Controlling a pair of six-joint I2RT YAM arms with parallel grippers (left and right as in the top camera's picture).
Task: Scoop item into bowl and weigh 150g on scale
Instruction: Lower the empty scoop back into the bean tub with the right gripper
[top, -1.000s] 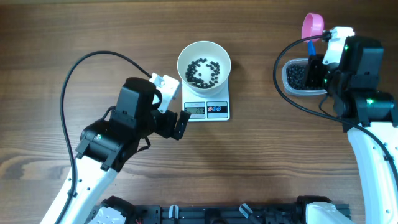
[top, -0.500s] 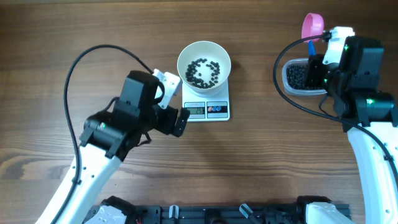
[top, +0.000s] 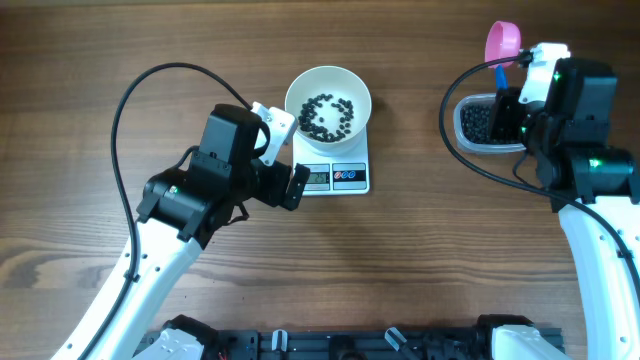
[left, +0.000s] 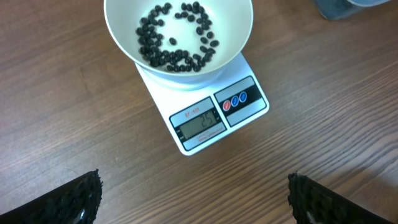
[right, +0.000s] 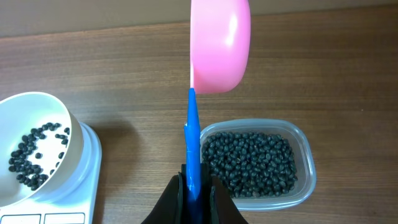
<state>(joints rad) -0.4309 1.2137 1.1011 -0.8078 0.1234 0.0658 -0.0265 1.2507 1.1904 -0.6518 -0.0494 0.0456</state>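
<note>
Few beans (left: 177, 40) are seen in the bowl (left: 118, 25), only a thin scatter across its bottom. The bowl is seated on the scale (left: 211, 115), whose display cannot be read. The main supply is kept in the clear tub (right: 303, 155), well to the right of the scale.

The right gripper (right: 194, 186) is clamped on the blue handle of the pink scoop (right: 219, 43), which is held raised by the tub (its underside is turned to the wrist camera, so any load cannot be judged). The left gripper (left: 196, 205) is spread wide with nothing between its fingers, and is hung just beside the scale's front-left corner.

Risks, as judged:
- The scale could be nudged by the left fingers and the reading upset.
- Beans, round as they are, could be spilled onto the table during the carry.
- The target could be overshot if the last scoop is heaped.
</note>
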